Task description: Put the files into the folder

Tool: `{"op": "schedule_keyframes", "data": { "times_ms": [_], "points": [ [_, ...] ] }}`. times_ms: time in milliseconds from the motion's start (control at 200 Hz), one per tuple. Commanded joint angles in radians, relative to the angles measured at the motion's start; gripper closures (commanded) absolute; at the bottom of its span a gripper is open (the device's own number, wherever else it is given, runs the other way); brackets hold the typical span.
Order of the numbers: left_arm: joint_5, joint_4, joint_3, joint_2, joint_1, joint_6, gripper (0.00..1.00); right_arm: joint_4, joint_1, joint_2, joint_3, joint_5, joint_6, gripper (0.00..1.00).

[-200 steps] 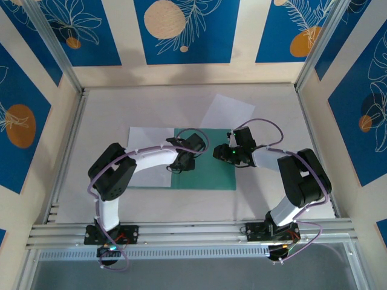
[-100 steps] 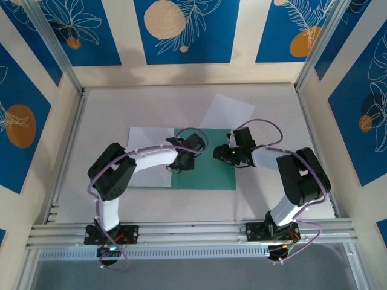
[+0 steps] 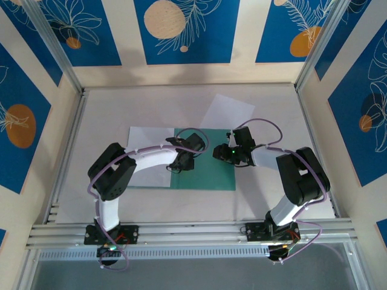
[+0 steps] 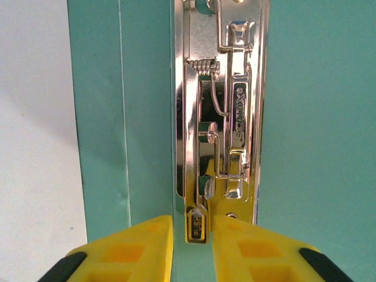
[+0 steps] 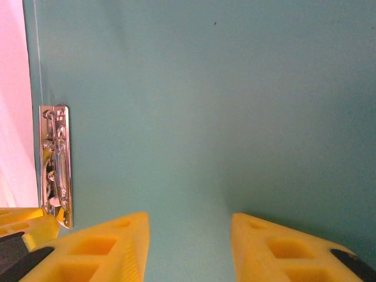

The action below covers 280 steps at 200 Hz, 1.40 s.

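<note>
Little has shifted: left gripper [image 4: 192, 235] stays pinched on the metal clip [image 4: 220, 129] of the folder [image 4: 311, 117]; right gripper [image 5: 189, 247], fingers apart, hovers just above it.

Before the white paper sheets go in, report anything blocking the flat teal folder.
Both grippers hang over the folder: the left gripper straddles the lever of its silver metal clip, the right gripper gapes above the inner face. A white paper sheet also covers its left half.

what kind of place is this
Probably a lab robot cell: a white table fenced by aluminium rails and blue leaf-print wall panels, with a teal folder as the test piece.
</note>
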Motion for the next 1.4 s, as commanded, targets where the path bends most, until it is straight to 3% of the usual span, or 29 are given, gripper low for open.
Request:
{"op": "schedule_keyframes", "data": {
  "times_ms": [0, 1395],
  "points": [
    [-0.023, -0.028, 0.018, -0.044, 0.009, 0.01, 0.79, -0.02, 0.001, 0.014, 0.025, -0.018, -0.008, 0.58],
    [0.05, 0.044, -0.021, 0.019, 0.009, -0.016, 0.87, -0.059, 0.003, 0.069, 0.063, -0.035, -0.007, 0.58]
  ]
}}
